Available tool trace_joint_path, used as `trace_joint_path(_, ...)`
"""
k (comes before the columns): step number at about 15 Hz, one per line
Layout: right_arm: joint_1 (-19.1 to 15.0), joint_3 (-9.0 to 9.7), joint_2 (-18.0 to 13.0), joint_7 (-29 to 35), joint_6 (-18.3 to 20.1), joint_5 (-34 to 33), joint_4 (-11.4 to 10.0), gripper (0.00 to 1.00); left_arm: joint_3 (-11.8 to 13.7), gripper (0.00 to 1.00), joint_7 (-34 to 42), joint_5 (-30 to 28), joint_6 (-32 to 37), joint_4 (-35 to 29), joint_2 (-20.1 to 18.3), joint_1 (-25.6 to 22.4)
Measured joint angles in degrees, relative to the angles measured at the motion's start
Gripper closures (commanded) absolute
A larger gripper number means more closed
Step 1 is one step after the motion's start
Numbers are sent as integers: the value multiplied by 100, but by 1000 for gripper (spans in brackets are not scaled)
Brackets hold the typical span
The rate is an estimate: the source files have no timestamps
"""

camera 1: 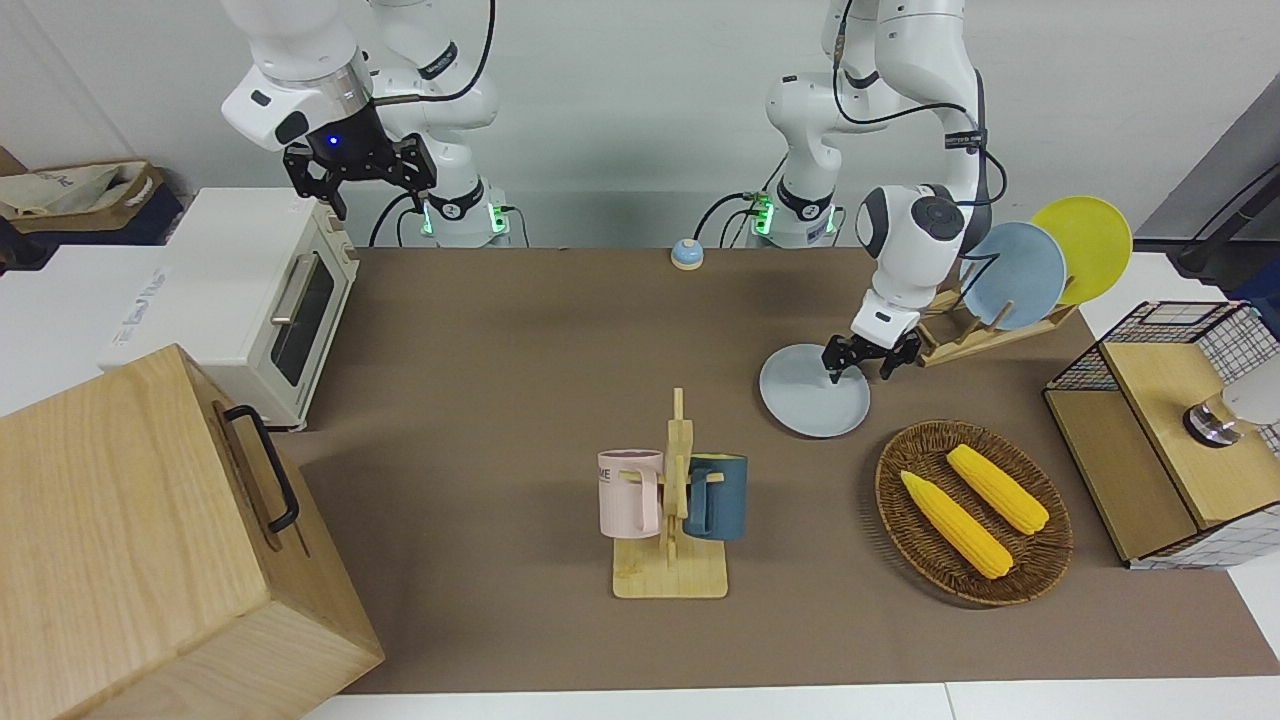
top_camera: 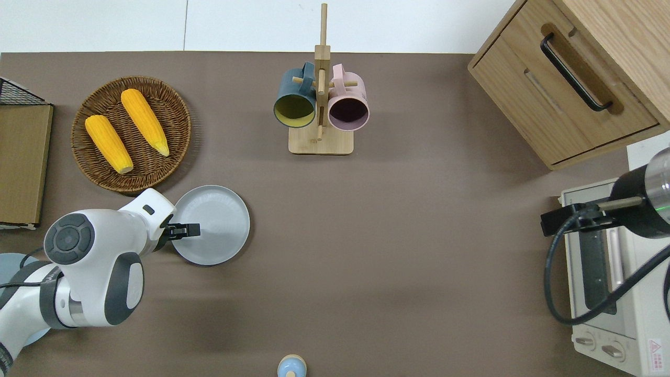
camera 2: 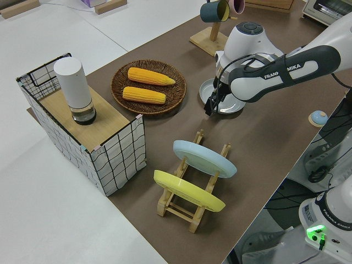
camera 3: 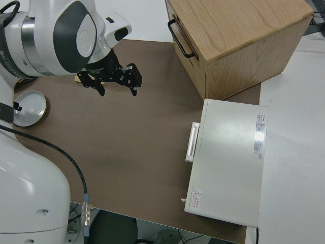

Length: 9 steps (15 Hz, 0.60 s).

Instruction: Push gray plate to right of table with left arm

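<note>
The bench [top_camera: 419, 235] gives a long open run of brown mat from the lower left of the overhead frame to its right edge. That run ends at the wooden drawer cabinet [top_camera: 602, 63] in the upper right and the toaster oven [top_camera: 617, 293] in the lower right. A push carried too far would likely drive the plate into one of them.

The left arm [top_camera: 89, 262] reaches in from the lower left corner. Its jaws stand wide, holding nothing, and one finger [top_camera: 186, 229] is lowered inside the dish close to the rim on the arm's side. The right arm is parked, its jaws also wide.

The wicker basket [top_camera: 180, 112] with two corn cobs sits just above the arm in that frame. A wrist swing during the push could clip its edge.

The mug rack [top_camera: 320, 141] stands at upper centre. It is light and top-heavy by the look of it, so a plate veering upward in the frame might knock it.

The gray plate [top_camera: 220, 230] lies flat on the mat at lower left, below the basket. Its rim is low. I judge the main risk to be the finger sliding across the smooth well and riding over the opposite rim, leaving the plate where it is. An off-centre contact would spin the plate instead of moving it straight, and too much downward pressure near the rim could tip it.

The small bell [top_camera: 291, 366] at bottom centre looks clear of a straight path.
</note>
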<state>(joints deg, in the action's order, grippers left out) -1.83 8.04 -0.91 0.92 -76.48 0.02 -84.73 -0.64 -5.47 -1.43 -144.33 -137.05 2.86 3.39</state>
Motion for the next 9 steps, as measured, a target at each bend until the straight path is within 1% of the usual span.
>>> trace_joint_path(2, 0, 0, 0, 0, 0, 0, 0, 17, 2, 53, 0, 0, -73, -7, 54, 0)
trace_joint_path(4, 0, 0, 0, 0, 0, 0, 0, 17, 3, 96, 0, 0, -136, -14, 111, 0)
trace_joint_path(7, 0, 0, 0, 0, 0, 0, 0, 17, 3, 211, 0, 0, -169, -14, 141, 0)
trace_joint_path(9, 0, 0, 0, 0, 0, 0, 0, 17, 3, 322, 0, 0, -182, -14, 145, 0)
